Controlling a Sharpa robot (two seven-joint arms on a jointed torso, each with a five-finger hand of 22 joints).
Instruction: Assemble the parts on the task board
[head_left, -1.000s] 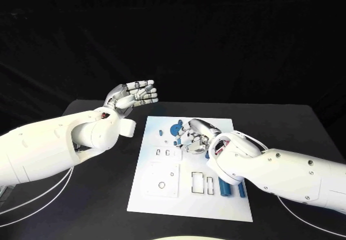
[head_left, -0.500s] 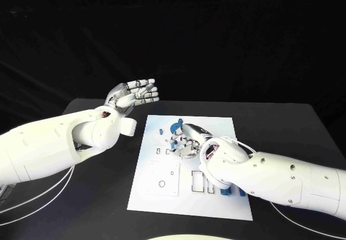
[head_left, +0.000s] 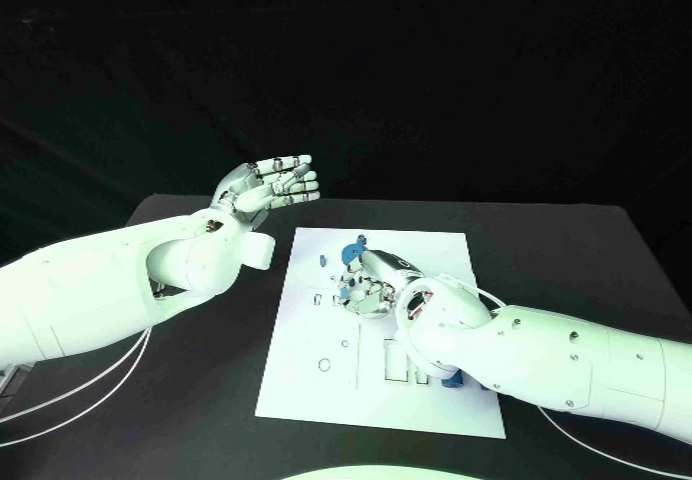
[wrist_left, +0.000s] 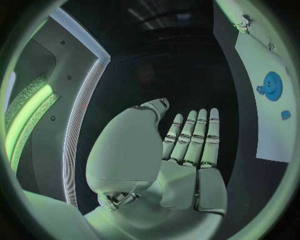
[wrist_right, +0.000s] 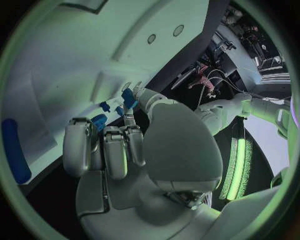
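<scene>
The white task board (head_left: 433, 260) lies in the middle of the black table. My right hand (head_left: 372, 285) is low over its far half, fingers curled down. In the right wrist view its thumb and a fingertip (wrist_right: 129, 120) pinch a small blue part (wrist_right: 129, 96) at the task board (wrist_right: 62, 60); two more small blue parts (wrist_right: 103, 106) lie beside it. A blue gear (head_left: 355, 249) sits just beyond the hand, also the blue gear (wrist_left: 272, 86). My left hand (head_left: 268, 187) is raised off the board's far left corner, flat and holding nothing, with the left hand's (wrist_left: 187, 150) fingers straight.
A long blue peg (wrist_right: 14, 150) lies on the board near my right forearm, and blue pieces (head_left: 453, 379) peek out under that arm. Slots and cut-outs (head_left: 329, 365) mark the board's near half. Bare black table (head_left: 577, 250) runs along both sides.
My right hand has shifted a little left over the board. The left hand has stayed raised.
</scene>
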